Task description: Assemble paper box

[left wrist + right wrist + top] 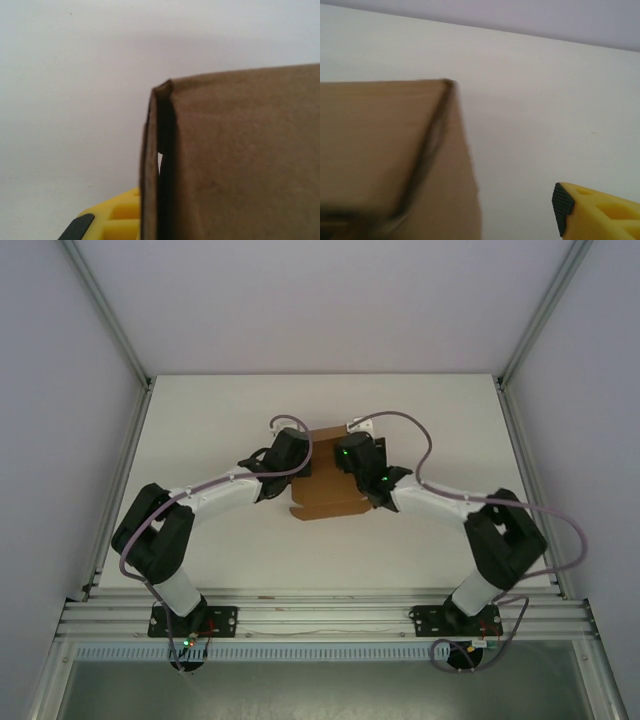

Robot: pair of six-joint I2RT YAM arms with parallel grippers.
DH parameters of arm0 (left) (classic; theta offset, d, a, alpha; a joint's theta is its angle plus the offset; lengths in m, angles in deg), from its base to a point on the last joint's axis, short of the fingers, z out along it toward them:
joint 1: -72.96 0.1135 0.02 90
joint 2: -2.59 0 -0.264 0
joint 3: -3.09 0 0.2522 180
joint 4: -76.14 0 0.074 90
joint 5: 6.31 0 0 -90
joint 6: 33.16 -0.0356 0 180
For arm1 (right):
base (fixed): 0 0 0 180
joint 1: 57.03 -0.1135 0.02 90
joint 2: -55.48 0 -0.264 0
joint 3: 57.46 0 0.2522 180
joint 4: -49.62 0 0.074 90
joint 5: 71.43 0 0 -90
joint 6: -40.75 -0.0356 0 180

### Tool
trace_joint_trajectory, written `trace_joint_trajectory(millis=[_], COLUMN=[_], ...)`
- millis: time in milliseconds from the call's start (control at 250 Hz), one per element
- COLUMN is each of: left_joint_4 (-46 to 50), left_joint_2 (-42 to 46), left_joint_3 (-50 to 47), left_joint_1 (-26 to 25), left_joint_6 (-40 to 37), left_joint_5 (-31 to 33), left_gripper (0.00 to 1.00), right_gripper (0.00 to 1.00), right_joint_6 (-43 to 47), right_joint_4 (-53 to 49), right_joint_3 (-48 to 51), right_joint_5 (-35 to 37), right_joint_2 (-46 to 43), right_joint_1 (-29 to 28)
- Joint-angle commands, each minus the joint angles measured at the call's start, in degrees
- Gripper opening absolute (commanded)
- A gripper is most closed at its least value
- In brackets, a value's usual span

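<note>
Currently, the left tool [302, 462] is at the left side of the paper box [325, 502], which stands partly erected at the middle of the surface [220, 420], between the two arms. This tool is closed narrow on the box's left wall. In the left wrist view one yellow finger [112, 222] lies against a folded, doubled cardboard edge, and the other finger is hidden behind the panel.

Further right, the right tool [350, 465] sits over the far right part of the box with its jaws apart, holding nothing. In the right wrist view its visible finger [597, 212] stands clear of the cardboard, with bare surface between them.

Probable faults from this state:
- Supported on one side only, the raised panels may spring back toward flat if no tab locks them.
- A pull or twist from the left tool could drag or tip the light box, or crease the pinched wall.
- If the right tool closes while misaligned, a finger could catch the corner and crush it.
</note>
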Motion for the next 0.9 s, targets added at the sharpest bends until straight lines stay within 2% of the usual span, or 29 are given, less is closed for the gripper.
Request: trace_joint_trajectory(millis=[0, 68, 148, 284, 372, 548, 648, 724, 899], left_joint_4=[0.81, 1.27, 1.44, 1.69, 4.38, 18.7, 28.81, 37.01, 54.69], left_joint_2=[1.99, 2.38, 2.75, 3.11, 3.02, 2.8, 2.36, 1.68, -2.23], left_joint_3=[-1.11, -0.97, -0.89, -0.65, 0.51, 3.74, 5.96, 8.1, 14.71], left_joint_1=[0.66, 0.85, 0.94, 0.95, 0.97, 0.93, 0.26, -0.82, -4.7], left_joint_6=[-1.48, -1.69, -2.35, -4.57, -9.13, -18.62, -19.76, -20.56, -18.5], left_joint_5=[-2.18, -2.23, -2.87, -5.91, -9.28, -15.67, -17.74, -21.76, -24.61], left_gripper=[0.0, 0.0, 0.0, 0.0, 0.0, 0.0, 0.0, 0.0, 0.0], right_gripper=[0.85, 0.93, 0.94, 0.95, 1.0, 1.0, 1.0, 1.0, 1.0], right_joint_6=[1.9, 2.43, 2.25, 0.63, -2.54, -12.72, -15.83, -16.46, -15.62], right_joint_4=[2.45, 3.58, 3.0, -0.08, -0.61, -6.44, -13.68, -19.35, -27.17], right_joint_3=[3.99, 7.28, 9.81, 12.57, 15.03, 19.14, 19.16, 18.39, 16.67], right_joint_5=[-9.63, -11.95, -11.76, -6.18, -3.11, -1.06, -1.42, -3.45, -7.65], right_joint_2=[-6.85, -10.96, -15.13, -21.52, -26.18, -38.12, -42.81, -44.2, -42.3], right_joint_1=[-0.13, 0.0, -0.04, 0.08, 0.61, 2.99, 4.73, 5.94, 6.62])
